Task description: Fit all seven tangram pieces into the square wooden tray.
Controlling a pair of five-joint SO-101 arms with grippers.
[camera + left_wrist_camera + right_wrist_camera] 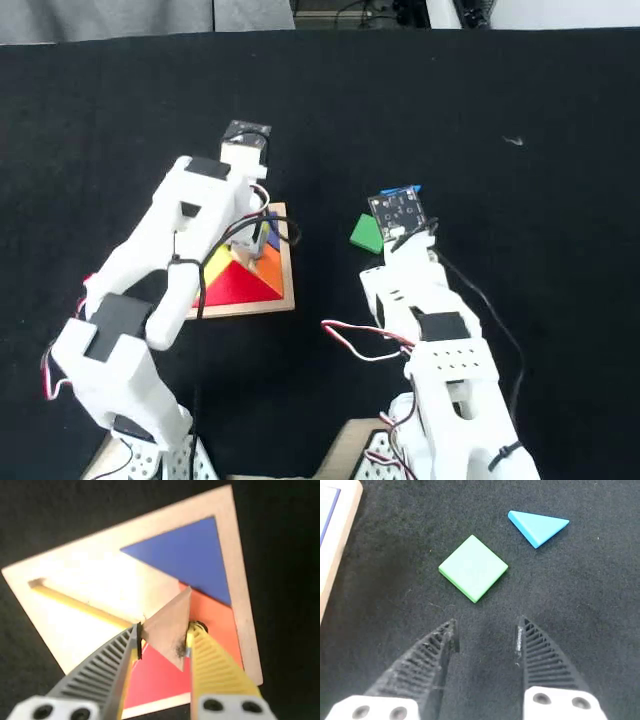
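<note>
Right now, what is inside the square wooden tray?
A blue triangle, an orange piece, a red triangle and a yellow piece lie in the tray. The left end effector holds a tan-faced triangle over them, hiding part of the red and orange.

Square piece [473,568] and triangle [538,526] right of tray [240,305]

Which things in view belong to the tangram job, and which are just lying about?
Job: wooden tray; blue triangle, orange piece, red piece, yellow piece in it; pale triangle held in the left gripper; green square, light blue triangle before the open right gripper.
Lying about: black cloth; cables at the far edge.
</note>
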